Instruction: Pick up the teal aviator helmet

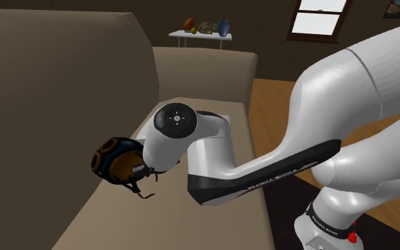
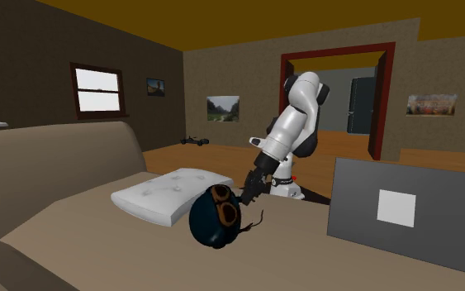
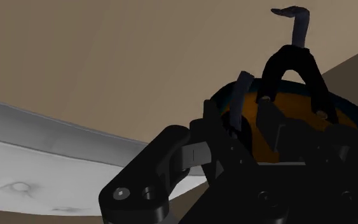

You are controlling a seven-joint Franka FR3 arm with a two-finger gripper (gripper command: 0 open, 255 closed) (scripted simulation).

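Found gripper (image 1: 143,170) open around the rim of the dark teal aviator helmet (image 1: 116,162), low over the sofa seat (image 1: 120,224), just right of the white cushion (image 2: 160,194). Called for a firm squeeze, a straight slow rise, and care with the dangling straps (image 1: 147,192).

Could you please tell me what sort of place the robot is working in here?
Probably a home living room: a tan sofa with a white cushion, framed pictures on the walls, and a window.
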